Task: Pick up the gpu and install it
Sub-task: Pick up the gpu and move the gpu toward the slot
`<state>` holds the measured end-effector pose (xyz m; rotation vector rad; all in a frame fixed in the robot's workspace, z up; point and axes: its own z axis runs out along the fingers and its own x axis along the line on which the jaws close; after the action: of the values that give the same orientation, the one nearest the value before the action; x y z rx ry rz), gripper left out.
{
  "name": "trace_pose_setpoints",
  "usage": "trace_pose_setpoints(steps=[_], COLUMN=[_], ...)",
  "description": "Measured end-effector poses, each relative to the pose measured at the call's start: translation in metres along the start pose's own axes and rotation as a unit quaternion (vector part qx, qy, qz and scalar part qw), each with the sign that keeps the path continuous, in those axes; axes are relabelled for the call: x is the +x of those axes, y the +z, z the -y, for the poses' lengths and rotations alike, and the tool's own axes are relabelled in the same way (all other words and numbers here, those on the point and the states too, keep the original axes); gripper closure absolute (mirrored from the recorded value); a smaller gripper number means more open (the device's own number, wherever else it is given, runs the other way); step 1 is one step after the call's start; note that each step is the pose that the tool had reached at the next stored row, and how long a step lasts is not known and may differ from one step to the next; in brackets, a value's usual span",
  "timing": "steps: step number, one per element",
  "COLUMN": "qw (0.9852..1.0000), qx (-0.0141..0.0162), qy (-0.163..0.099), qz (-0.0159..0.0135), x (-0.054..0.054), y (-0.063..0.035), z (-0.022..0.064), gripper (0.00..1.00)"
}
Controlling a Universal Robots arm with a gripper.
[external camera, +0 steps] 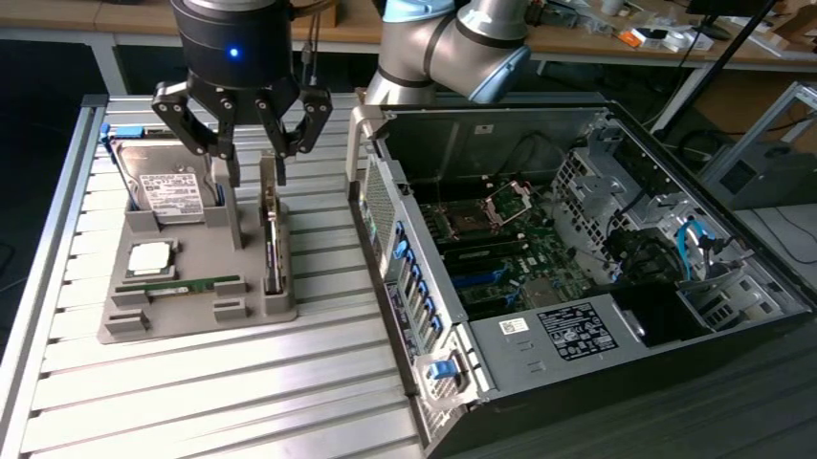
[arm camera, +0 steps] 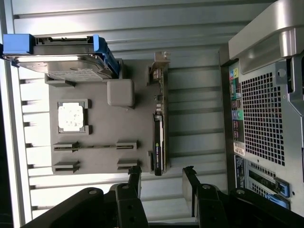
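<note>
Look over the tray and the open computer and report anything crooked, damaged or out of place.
Nothing stands out. The graphics card stands on edge in its slot on the tray, the hard drive sits in its holder, and the open gripper hangs above the card.

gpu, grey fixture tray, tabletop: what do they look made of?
gpu: circuit board seen edge-on, with a glossy black block, probably plastic, and a bare silver metal end bracket.
fixture tray: uniform matte grey with blocky ribs and slots; looks like plastic, possibly printed.
tabletop: ribbed silver slats with a dull metallic sheen; likely aluminium profile.
</note>
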<state>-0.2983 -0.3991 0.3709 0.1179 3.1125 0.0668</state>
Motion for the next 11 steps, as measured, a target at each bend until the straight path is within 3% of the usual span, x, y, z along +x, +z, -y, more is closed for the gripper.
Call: trace_pose_setpoints(steps=[11], qw=[1.0000], qx=[0.0000], qy=[0.000], qz=[0.0000], x=[0.0001], y=[0.0024], z=[0.0001], gripper=[0.52])
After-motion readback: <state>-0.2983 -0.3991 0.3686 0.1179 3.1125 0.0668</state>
